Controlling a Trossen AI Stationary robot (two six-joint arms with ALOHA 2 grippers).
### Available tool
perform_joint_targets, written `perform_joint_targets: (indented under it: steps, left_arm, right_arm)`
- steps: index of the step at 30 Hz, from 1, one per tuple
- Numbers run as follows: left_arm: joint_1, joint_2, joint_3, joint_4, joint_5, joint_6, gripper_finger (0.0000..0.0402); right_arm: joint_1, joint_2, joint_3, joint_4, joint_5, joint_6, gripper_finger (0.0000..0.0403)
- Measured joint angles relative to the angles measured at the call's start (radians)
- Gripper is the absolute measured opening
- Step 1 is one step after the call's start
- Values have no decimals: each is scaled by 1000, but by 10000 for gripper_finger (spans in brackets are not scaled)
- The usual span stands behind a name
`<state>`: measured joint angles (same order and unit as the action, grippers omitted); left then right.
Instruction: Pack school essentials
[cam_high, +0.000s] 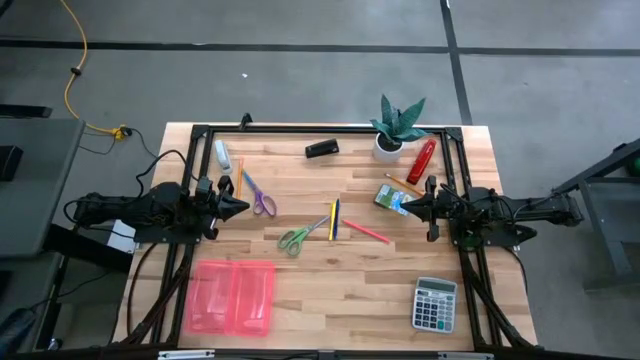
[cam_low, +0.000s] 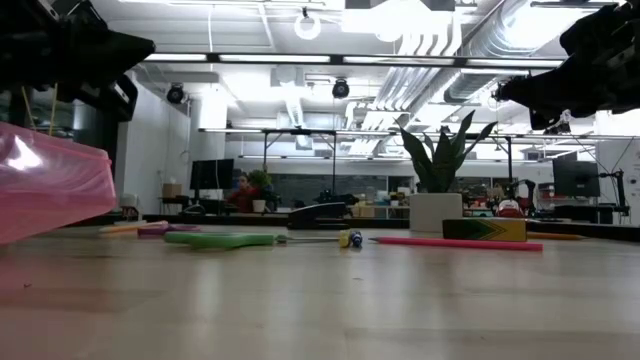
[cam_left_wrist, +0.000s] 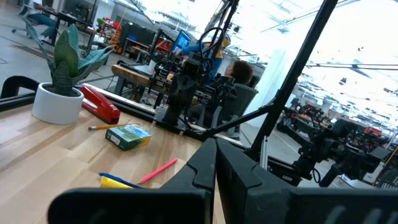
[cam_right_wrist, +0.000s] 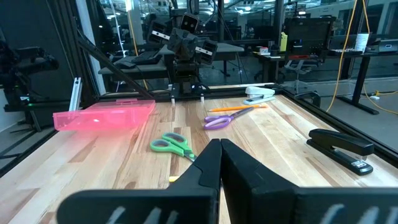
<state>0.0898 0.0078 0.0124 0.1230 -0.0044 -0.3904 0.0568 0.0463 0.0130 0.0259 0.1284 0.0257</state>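
Note:
Purple-handled scissors (cam_high: 260, 199) lie flat near my left gripper (cam_high: 243, 207), with an orange pencil (cam_high: 238, 176) beside them. Green-handled scissors (cam_high: 296, 238), a yellow and a blue pencil (cam_high: 334, 219) and a red pencil (cam_high: 366, 232) lie mid-table. The green-blue box (cam_high: 391, 198) and another orange pencil (cam_high: 403, 184) lie by my right gripper (cam_high: 404, 207). Both grippers hover shut above the table, at its left and right sides, touching nothing. The right wrist view shows the green scissors (cam_right_wrist: 172, 144) and purple scissors (cam_right_wrist: 219, 119); the left wrist view shows the box (cam_left_wrist: 129, 135).
A pink translucent case (cam_high: 231, 296) lies at the near left. A grey calculator (cam_high: 435, 304) sits near right. At the far edge are a black stapler (cam_high: 322, 149), a potted plant (cam_high: 397, 128), a red oblong object (cam_high: 421, 160) and a white-blue item (cam_high: 222, 155).

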Motion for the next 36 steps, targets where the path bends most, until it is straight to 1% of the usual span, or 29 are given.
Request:
perform_joint_targets:
  steps: [19, 22, 24, 27, 33, 34, 36]
  left_arm:
    - [0, 0, 0, 0, 0, 0, 1]
    - [0, 0, 0, 0, 0, 0, 1]
    - [0, 0, 0, 0, 0, 0, 1]
    - [0, 0, 0, 0, 0, 0, 1]
    - [0, 0, 0, 0, 0, 0, 1]
    - [0, 0, 0, 0, 0, 0, 1]
    - [0, 0, 0, 0, 0, 0, 1]
  right_arm:
    - [0, 0, 0, 0, 0, 0, 0]
    - [0, 0, 0, 9, 0, 45, 0]
    - [0, 1, -1, 84, 2, 102, 0]
    - [0, -1, -1, 293, 4, 199, 0]
    - [0, 6, 0, 711, 99, 237, 0]
    - [0, 14, 1, 749, 108, 245, 0]
    - [0, 41, 24, 748, 107, 291, 0]
